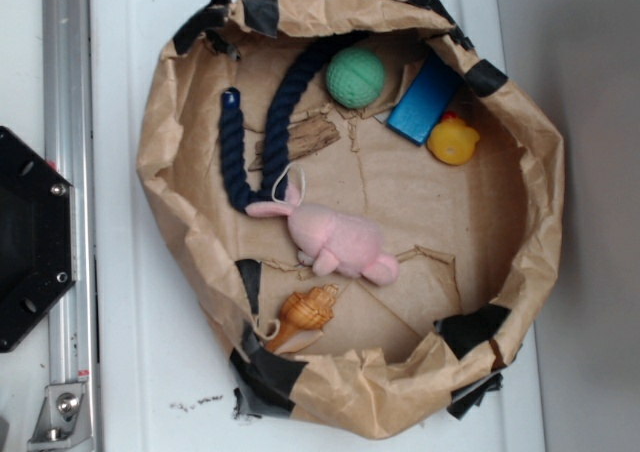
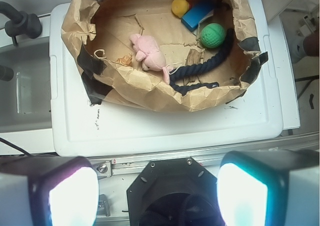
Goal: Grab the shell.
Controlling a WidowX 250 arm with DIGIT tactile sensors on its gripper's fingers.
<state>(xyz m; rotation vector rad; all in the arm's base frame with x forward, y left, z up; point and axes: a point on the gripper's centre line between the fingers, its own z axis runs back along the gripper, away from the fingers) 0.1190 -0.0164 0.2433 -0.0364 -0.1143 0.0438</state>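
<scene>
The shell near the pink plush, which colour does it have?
The shell is orange-tan with ribs, seen best in the exterior view.

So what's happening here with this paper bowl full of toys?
A robot arm is meant to pick up the shell, which lies near the paper wall of the brown paper nest, close to the pink plush. Nothing is being handled yet: the gripper is open and hangs well away from the nest, over the arm's black base. The yellow duck, blue block, green ball and dark rope lie untouched.
</scene>
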